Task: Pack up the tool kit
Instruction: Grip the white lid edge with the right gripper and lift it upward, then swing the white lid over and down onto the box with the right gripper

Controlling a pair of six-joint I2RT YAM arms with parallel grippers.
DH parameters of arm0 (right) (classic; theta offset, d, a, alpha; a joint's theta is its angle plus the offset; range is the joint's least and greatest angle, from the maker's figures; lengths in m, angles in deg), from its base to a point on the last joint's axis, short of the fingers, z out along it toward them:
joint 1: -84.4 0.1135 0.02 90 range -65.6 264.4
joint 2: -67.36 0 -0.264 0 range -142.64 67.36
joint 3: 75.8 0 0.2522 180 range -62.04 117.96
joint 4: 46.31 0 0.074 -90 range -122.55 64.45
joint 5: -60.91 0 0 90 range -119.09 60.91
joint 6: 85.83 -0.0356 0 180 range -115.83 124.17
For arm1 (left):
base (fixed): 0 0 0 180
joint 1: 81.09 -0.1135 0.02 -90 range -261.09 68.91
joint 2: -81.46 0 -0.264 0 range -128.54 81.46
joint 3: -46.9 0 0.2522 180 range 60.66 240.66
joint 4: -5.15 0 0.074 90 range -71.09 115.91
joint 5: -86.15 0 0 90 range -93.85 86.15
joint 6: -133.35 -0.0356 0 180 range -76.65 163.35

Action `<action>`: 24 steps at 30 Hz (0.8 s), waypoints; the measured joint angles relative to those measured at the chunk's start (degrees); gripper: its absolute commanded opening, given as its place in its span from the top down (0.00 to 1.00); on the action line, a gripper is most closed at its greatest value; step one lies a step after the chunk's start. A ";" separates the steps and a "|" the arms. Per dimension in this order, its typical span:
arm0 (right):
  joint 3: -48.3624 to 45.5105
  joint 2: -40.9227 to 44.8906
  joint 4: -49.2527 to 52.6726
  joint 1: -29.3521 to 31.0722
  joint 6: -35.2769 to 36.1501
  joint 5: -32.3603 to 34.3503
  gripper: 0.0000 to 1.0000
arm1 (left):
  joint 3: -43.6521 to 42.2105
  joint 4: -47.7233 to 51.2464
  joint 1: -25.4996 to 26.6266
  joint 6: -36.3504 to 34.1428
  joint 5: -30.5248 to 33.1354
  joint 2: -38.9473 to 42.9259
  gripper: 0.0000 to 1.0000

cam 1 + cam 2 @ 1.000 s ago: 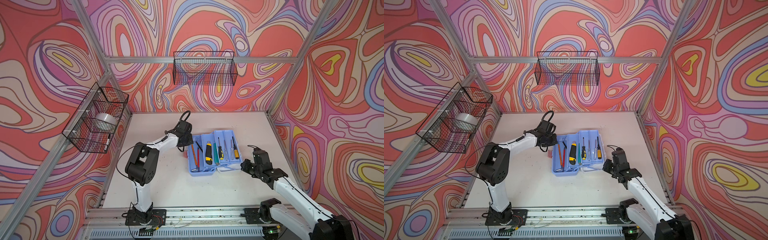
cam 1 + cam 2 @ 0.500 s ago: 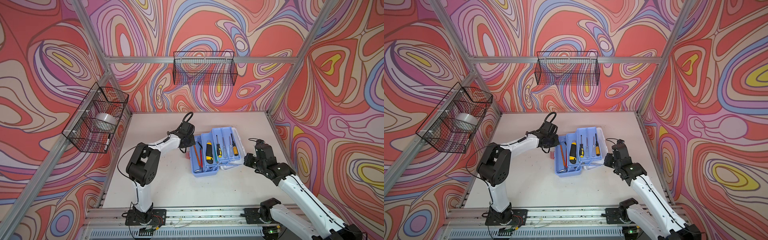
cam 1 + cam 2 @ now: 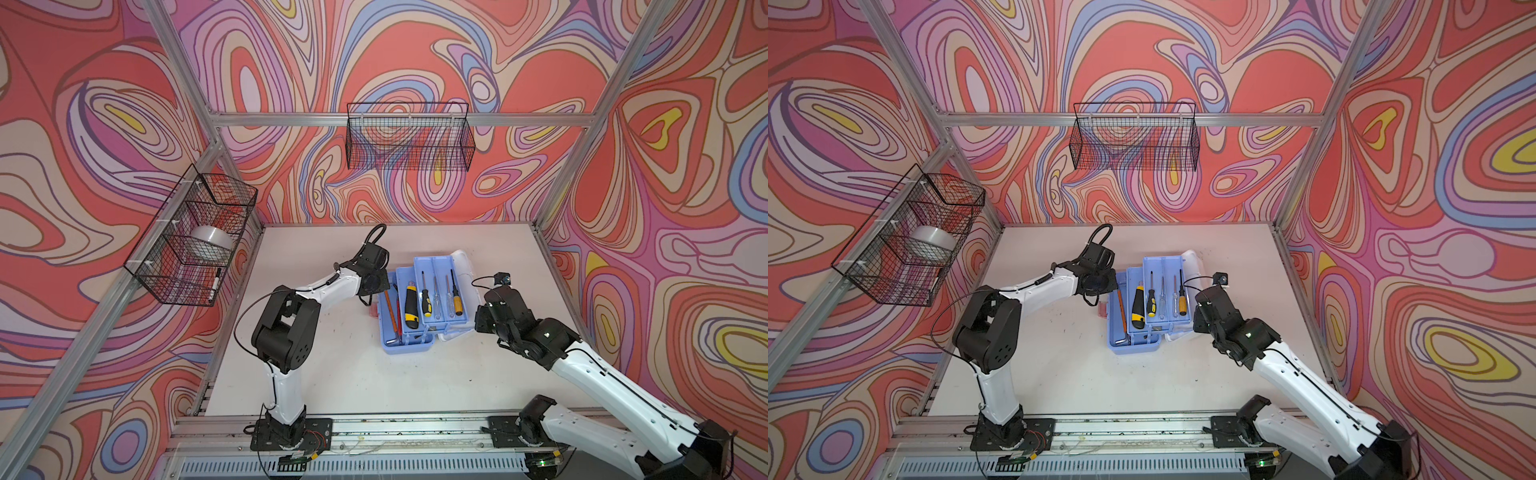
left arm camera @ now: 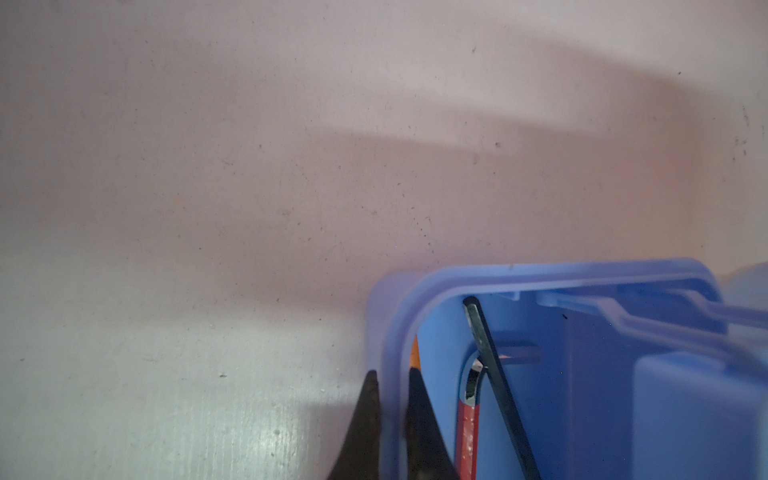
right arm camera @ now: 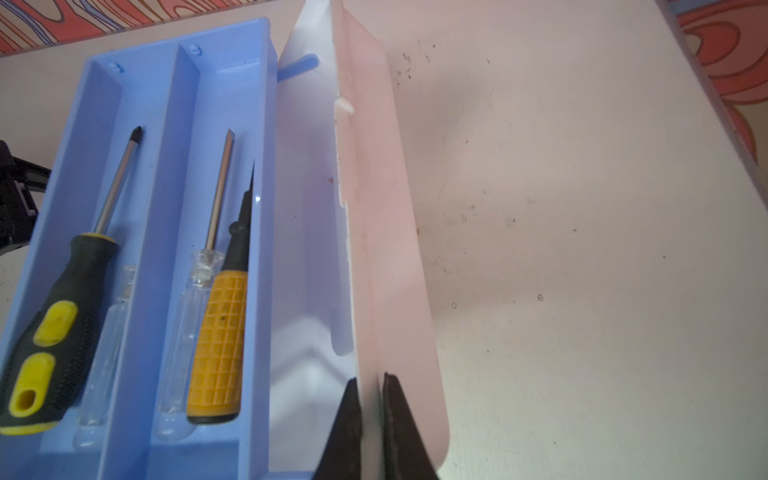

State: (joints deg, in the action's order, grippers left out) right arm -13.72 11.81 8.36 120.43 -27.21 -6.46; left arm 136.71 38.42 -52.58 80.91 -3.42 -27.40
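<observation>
**Left claw [image 4: 392, 374] clamped on box [image 3: 405, 348] wall, right claw [image 5: 370, 379] on lid [image 5: 374, 208] edge**

Box sits mid-frame in both top views, long axis running up-frame. Lid stands just right of the tray [image 3: 440, 264], nearest the right arm; closing should swing it left. A second ago little lid showed beside the tray.

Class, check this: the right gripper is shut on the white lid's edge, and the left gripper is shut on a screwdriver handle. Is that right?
No. The left wrist view shows the left gripper shut on the blue box rim instead. The right gripper is shut on the white lid.
</observation>
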 measured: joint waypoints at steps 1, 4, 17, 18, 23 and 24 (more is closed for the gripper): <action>0.92 -0.85 0.55 1.40 -0.02 1.55 1.00 | 0.00 0.00 0.02 0.02 0.09 0.02 1.00; 4.59 -4.48 1.99 7.21 -0.17 7.61 1.00 | 0.00 0.00 0.00 0.15 0.74 0.02 1.00; 20.20 -24.17 1.11 26.47 -1.29 25.79 1.00 | 0.11 -0.02 -0.11 0.59 2.73 0.37 1.00; 20.85 -25.11 0.57 27.02 -1.27 25.83 1.00 | 0.13 -0.04 -0.11 0.63 2.75 0.37 1.00; 23.32 -28.79 -1.01 28.55 -0.92 25.73 1.00 | 0.13 -0.70 -0.11 1.05 2.91 0.42 1.00; 23.56 -29.14 -1.11 28.81 -0.85 25.66 1.00 | 0.13 -0.70 -0.11 1.05 2.89 0.42 1.00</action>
State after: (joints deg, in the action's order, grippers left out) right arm 9.84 -17.32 7.24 149.24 -28.06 19.20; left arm 136.84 37.72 -52.68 81.96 -0.54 -26.98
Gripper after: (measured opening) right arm 0.103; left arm 0.089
